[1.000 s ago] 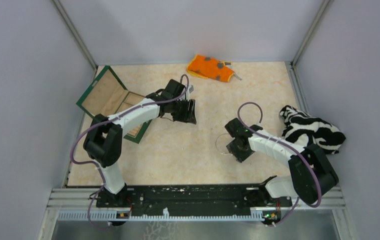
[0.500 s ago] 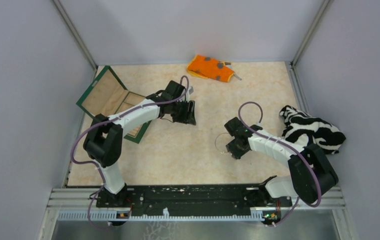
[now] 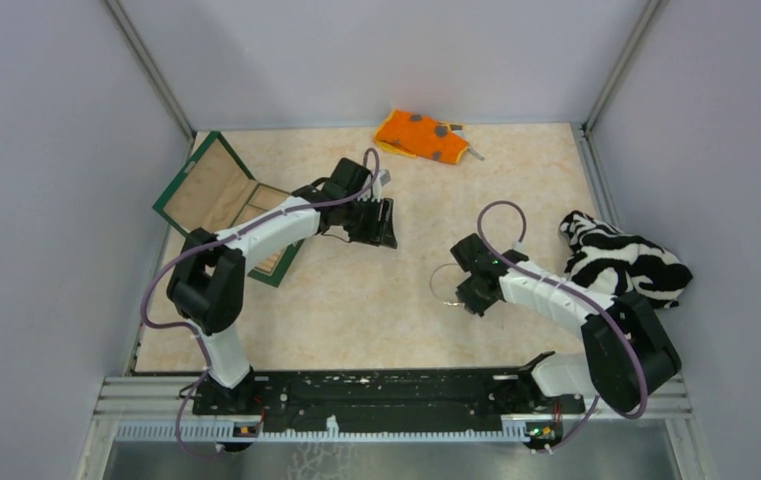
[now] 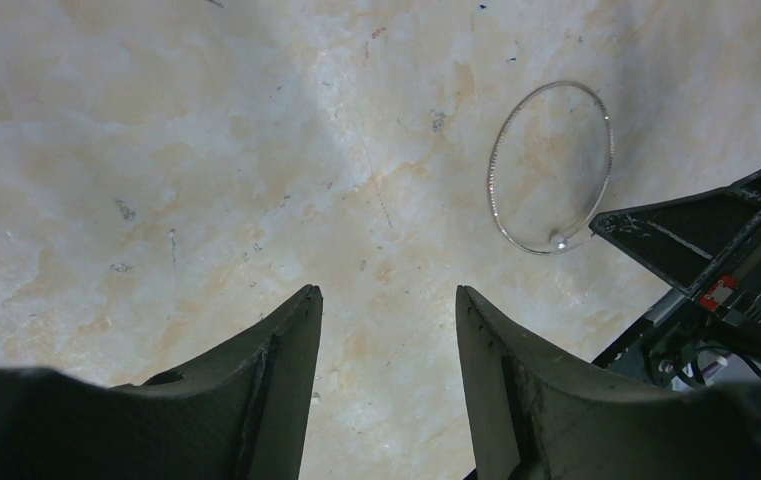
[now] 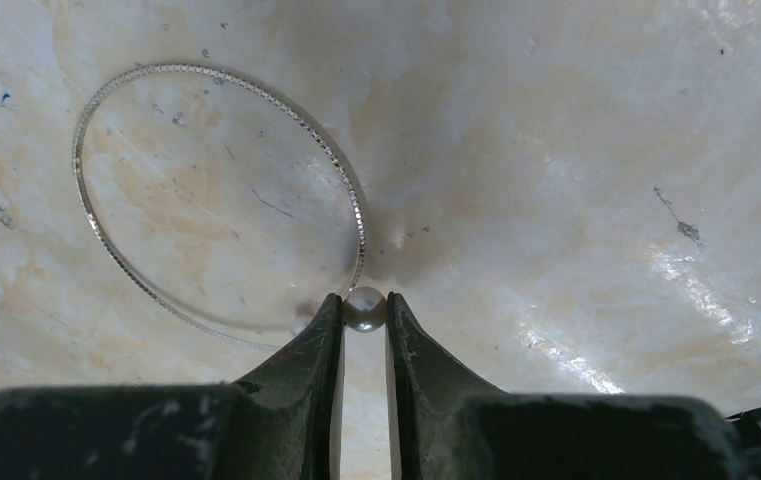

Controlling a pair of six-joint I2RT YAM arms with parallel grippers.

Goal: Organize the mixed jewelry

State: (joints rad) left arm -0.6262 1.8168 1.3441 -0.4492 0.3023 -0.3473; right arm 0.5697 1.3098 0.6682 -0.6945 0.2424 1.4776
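Observation:
A thin silvery bangle hoop [image 5: 359,230] lies flat on the marbled tabletop, and its left rim [image 3: 432,284] also shows in the top view. My right gripper [image 5: 364,298] sits at the hoop's near right rim, shut on a tiny pearl-like bead [image 5: 364,312] pinched between its fingertips. A second pale speck [image 5: 299,326] lies just left of the left finger. My left gripper [image 4: 386,292] hovers open over bare table, well left of the hoop [image 4: 493,190], with nothing between its fingers.
An open green box [image 3: 218,190] with a tan lining lies at the left, under the left arm. An orange grey-spotted cloth [image 3: 418,136] rests by the back wall. A black-and-white striped cloth [image 3: 624,262] is bunched at the right edge.
The right gripper's jaws have closed from partly open onto the small bead beside the hoop. The right wrist shifted slightly toward the hoop. The left arm barely moved.

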